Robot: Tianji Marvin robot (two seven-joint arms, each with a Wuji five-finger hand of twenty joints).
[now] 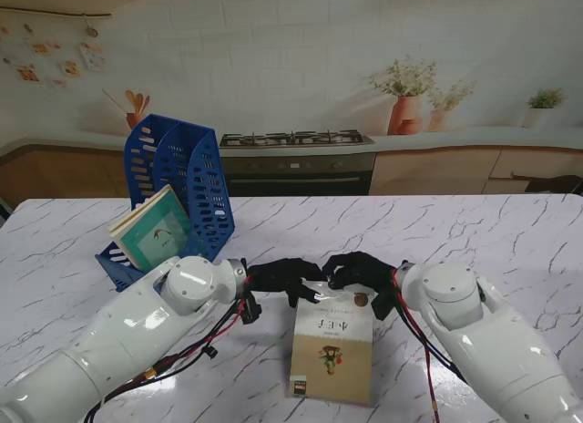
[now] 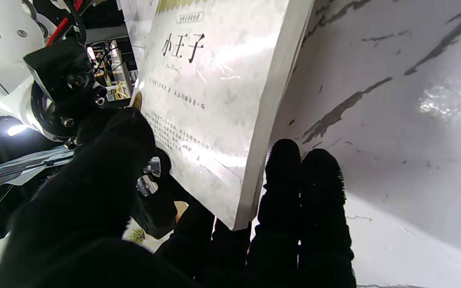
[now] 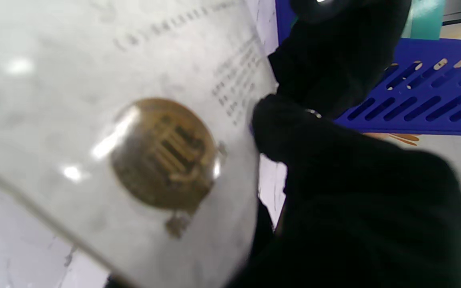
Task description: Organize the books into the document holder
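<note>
Mid-pickup: both robot hands, left (image 1: pixel 284 281) & right (image 1: pixel 357 270), pinching far edge of white book (image 1: pixel 333 346) on counter (image 1: pixel 510 250). Next I'd lift, carry left to blue document holder (image 1: pixel 182 181).

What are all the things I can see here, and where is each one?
White book: 1, white with a gold seal, tilted on the table between the hands, its far edge raised in their fingers.
Green book: 1, green and cream, leaning in the holder.
Holder: 1, blue, far left on the table.
Table: 1, white marble.
Stove: 1, dark, on the backdrop behind.
Left hand: 1, black, on the white book's far left corner.
Right hand: 1, black, on its far right corner.
</note>
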